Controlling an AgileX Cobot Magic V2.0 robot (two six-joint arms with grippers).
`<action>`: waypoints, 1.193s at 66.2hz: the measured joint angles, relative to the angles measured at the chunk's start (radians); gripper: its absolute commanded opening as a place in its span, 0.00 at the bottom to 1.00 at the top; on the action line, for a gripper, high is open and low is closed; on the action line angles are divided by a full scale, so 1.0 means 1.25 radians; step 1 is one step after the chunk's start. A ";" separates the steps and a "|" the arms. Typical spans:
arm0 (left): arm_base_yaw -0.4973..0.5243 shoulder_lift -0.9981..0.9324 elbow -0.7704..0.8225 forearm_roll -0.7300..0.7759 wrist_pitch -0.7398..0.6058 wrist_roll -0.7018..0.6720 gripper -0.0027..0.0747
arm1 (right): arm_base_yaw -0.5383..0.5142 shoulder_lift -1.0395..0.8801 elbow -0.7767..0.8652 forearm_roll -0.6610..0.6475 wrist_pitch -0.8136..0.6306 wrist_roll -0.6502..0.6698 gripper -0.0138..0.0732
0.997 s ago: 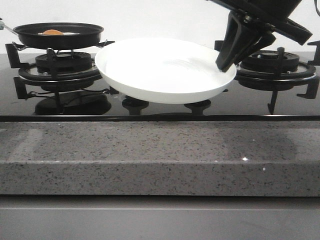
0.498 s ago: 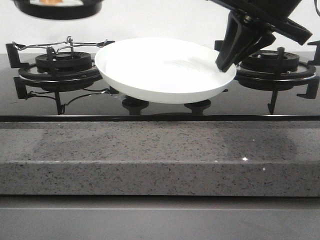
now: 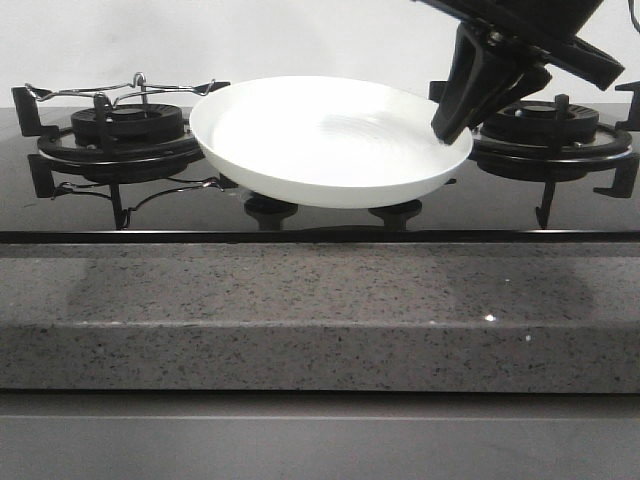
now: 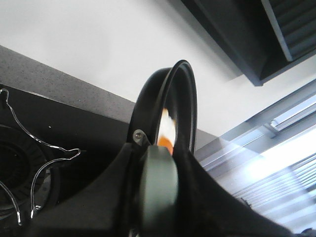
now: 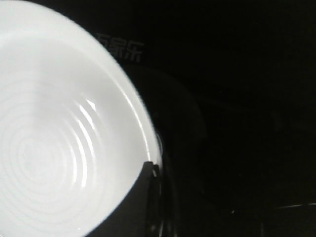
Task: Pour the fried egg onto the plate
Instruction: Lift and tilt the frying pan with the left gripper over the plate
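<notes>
The pan [image 4: 170, 111] with the fried egg [image 4: 167, 133] has risen above the front view.

Only bits of the robot are being shown here. The right gripper [image 3: 452, 125] is being seen as matte black, with tapered wedge-shaped fingers [image 3: 470, 85] under a chunky angular black housing. In the left wrist view, the left gripper [image 4: 158, 197] is being shown as smooth black curved shells around the pan's grey-green rounded handle, blurred up close.
</notes>
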 measured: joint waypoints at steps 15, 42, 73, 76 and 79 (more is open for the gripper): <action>-0.125 -0.049 0.000 0.132 -0.059 0.000 0.01 | 0.000 0.000 0.000 0.000 0.000 0.000 0.08; -0.431 -0.052 0.006 0.405 -0.262 0.005 0.01 | 0.000 0.000 0.000 0.000 0.000 0.000 0.08; -0.708 -0.052 0.006 0.743 -0.469 0.006 0.01 | 0.000 0.000 0.000 0.000 0.000 0.003 0.08; -0.725 -0.052 0.006 0.767 -0.479 0.006 0.01 | 0.000 0.000 0.000 0.000 0.000 0.003 0.08; -0.737 -0.053 0.006 0.789 -0.485 0.006 0.01 | 0.000 0.001 0.000 0.000 0.000 0.003 0.08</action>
